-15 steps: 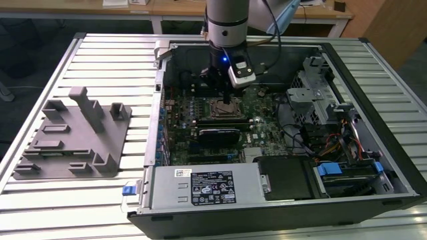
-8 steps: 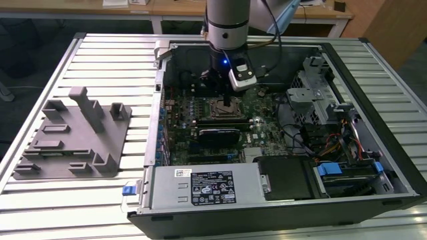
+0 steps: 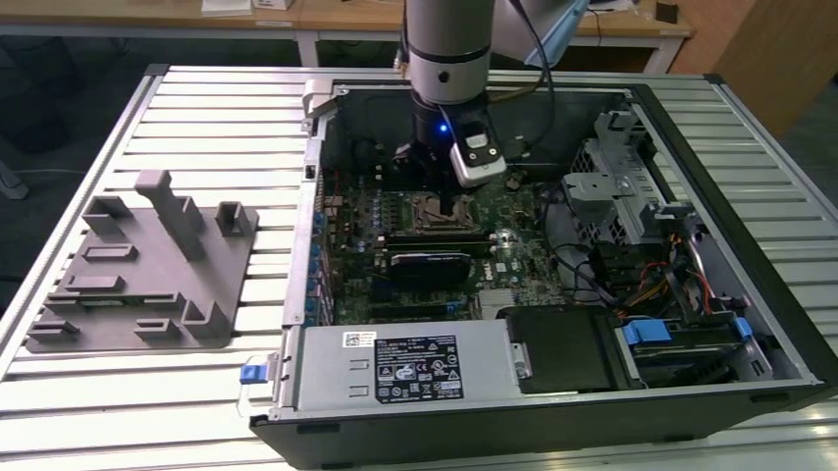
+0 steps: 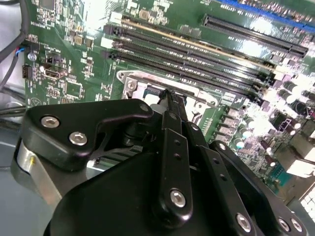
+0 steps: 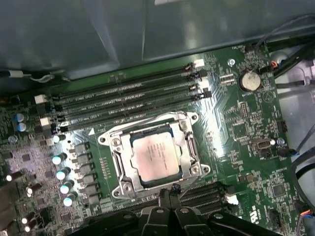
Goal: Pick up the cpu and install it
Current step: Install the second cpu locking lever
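Observation:
The cpu [image 5: 155, 157], a small square chip with a silvery top, lies flat inside the metal socket frame [image 5: 117, 164] on the green motherboard [image 5: 246, 123]. My gripper [image 5: 170, 191] hovers just above the socket's edge, beside the chip and not touching it. Its dark fingers [image 4: 170, 128] run together to a narrow tip with nothing between them. In the exterior view the gripper [image 3: 446, 203] hangs low inside the open computer case, over the socket [image 3: 439, 209].
Memory slots [image 5: 128, 101] run along one side of the socket, with capacitors [image 5: 61, 172] on another. A grey fixture tray [image 3: 137, 265] sits on the slatted table at the exterior view's left. Case walls [image 3: 314, 196], drive cages [image 3: 615, 186] and a power supply [image 3: 399, 363] ring the board.

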You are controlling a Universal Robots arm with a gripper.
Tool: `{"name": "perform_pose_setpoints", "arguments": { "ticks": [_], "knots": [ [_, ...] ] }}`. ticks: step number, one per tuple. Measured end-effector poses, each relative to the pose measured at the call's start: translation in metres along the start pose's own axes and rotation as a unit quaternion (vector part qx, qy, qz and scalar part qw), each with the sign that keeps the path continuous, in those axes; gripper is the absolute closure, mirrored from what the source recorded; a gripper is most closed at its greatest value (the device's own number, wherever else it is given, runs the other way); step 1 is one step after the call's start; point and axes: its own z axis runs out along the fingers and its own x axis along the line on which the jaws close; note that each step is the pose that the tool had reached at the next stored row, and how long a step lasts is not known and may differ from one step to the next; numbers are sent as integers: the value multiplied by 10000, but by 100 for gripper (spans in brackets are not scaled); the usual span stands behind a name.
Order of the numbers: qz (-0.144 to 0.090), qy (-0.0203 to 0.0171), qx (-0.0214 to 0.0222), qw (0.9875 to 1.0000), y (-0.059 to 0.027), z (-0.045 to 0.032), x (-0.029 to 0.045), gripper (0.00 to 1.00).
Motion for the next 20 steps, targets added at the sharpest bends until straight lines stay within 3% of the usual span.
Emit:
{"name": "perform_pose_setpoints", "arguments": {
  "ticks": [14,20],
  "knots": [
    [-13,0,-1,10000,-140,7,-36,89],
    [-387,-5,-36,9992,-147,17,-36,89]
  ]
}}
